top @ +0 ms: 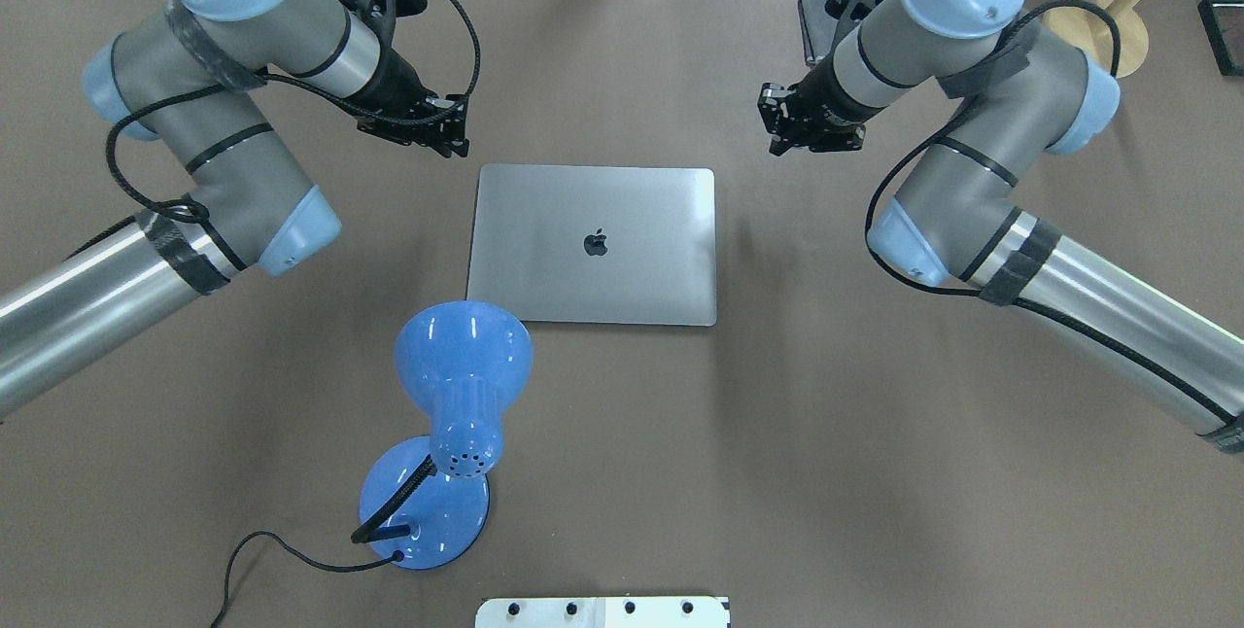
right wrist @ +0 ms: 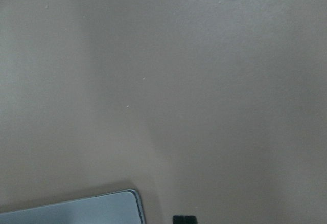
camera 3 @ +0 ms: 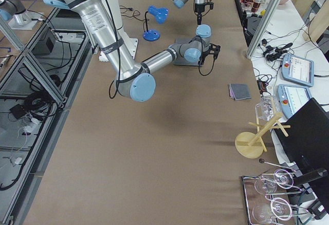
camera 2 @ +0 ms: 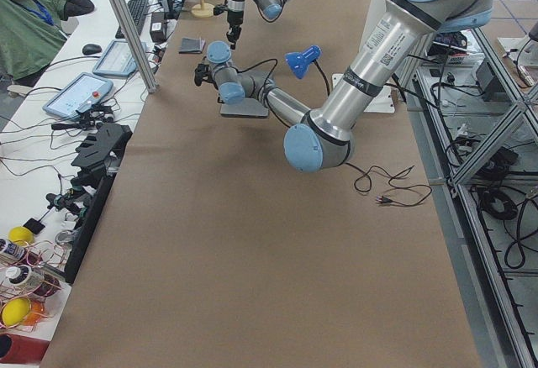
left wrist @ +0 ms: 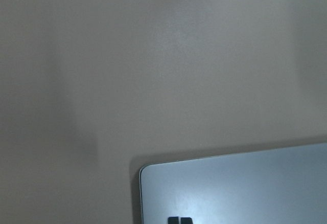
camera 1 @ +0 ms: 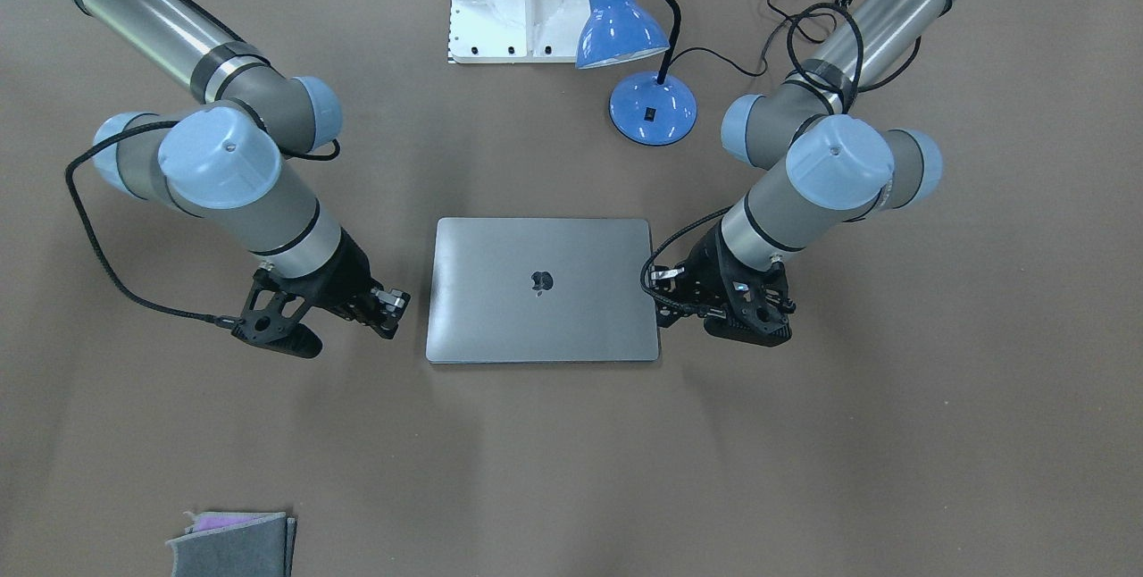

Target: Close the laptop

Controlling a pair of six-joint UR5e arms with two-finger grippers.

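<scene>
Laptop (top: 591,244) lies flat in the middle of the brown table (top: 826,472), lid fully down and facing up, slim and space-grey. A dark apple logo (top: 596,242) sits at the centre of the lid, its leaf end toward the laptop's far edge from the robot.

The left gripper (top: 455,132) hangs at the laptop's far left corner. In the left wrist view its black fingertips (left wrist: 174,220) are slightly open with a small gap between them, over the rounded corner of the lid; whether they touch it cannot be told. The right gripper (top: 777,127) hangs off the laptop's far right corner, a little apart from it. Its fingertips (right wrist: 184,219) show as one closed black block over bare table just beside that corner. Neither holds anything.

A blue desk lamp (top: 457,395) stands by the laptop's near left corner, its shade close to the edge. A folded grey cloth (camera 1: 234,544) lies well beyond the laptop's far side.
</scene>
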